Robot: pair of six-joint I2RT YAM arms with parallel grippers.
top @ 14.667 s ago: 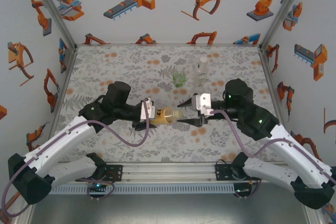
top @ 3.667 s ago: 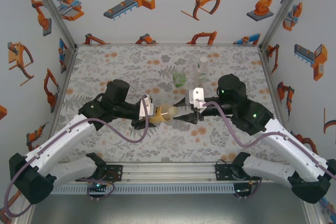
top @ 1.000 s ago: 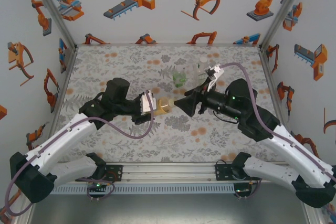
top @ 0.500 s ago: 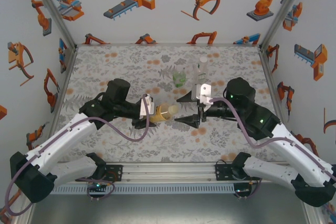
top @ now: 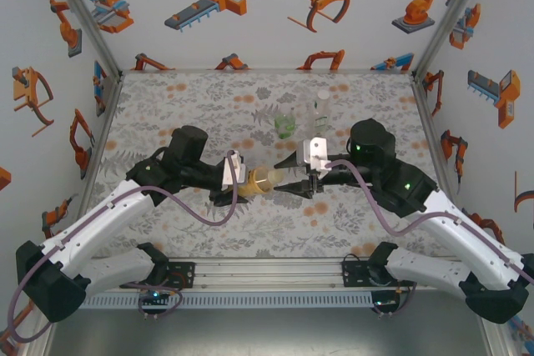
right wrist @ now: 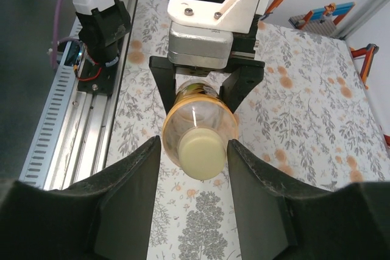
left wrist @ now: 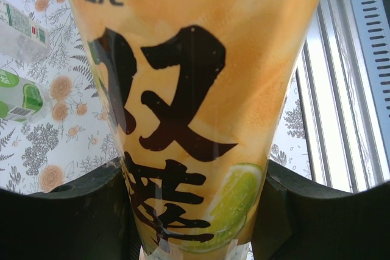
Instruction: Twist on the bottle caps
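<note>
My left gripper (top: 239,178) is shut on the amber bottle (top: 257,179), which it holds off the table with the neck pointing right. The bottle's yellow label (left wrist: 195,89) sits between the left fingers (left wrist: 103,211). The pale yellow cap (right wrist: 204,153) sits on the bottle's mouth. My right gripper (right wrist: 194,145) is open, with one finger on each side of the cap and a small gap at both sides. The squat green-tinted bottle (top: 285,127) and the slim colourless bottle (top: 320,112) stand behind. The whitish cap is too small to tell.
The floral table (top: 192,106) is walled by white panels on three sides. An aluminium rail (right wrist: 79,120) runs along the near edge by the arm bases. The green-tinted bottle (left wrist: 15,98) and the slim bottle (left wrist: 21,25) are near the grippers, just behind them.
The right gripper, twisted up beside the bottle a second ago, rolled level, drew back, then moved left so its open fingers flank the cap. The left arm keeps hold of the bottle.
</note>
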